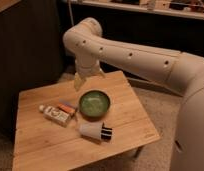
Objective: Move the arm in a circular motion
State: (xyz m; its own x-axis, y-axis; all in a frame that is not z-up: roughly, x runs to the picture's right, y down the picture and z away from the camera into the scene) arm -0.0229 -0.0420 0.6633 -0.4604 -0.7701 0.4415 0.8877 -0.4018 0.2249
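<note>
The arm [140, 57] is thick, glossy and white with small dark dots. It reaches in from the right, bends at a rounded joint [84, 34] near the top centre and turns downward. Its yellowish-tan gripper [89, 77] hangs over the far edge of the wooden table [130, 112], just behind a green bowl [94, 103]. The gripper is open, with nothing between its fingers, and it touches nothing.
On the table lie a white cylinder with a black end [93, 131], a white bottle on its side [54, 114] and a small orange packet [68, 107]. A dark cabinet [25, 45] stands behind on the left. A shelf [145, 10] runs along the back.
</note>
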